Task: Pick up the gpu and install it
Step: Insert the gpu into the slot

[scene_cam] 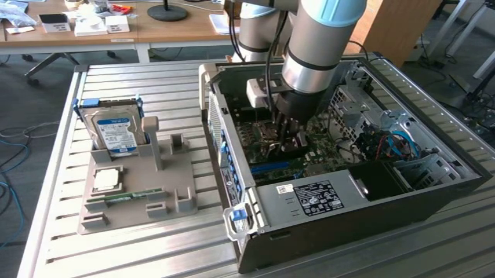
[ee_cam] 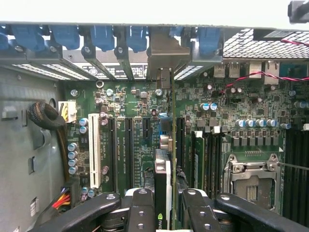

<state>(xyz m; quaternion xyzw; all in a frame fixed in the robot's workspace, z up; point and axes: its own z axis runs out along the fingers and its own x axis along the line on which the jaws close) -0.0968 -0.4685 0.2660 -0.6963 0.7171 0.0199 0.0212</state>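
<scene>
The gpu (ee_cam: 162, 169) is gripped edge-on in the partly closed hand (ee_cam: 166, 208) over the motherboard (ee_cam: 130, 106) inside the computer case (scene_cam: 433, 191), and should be held upright, parallel to the slots (ee_cam: 129, 145), then pressed down evenly.
</scene>
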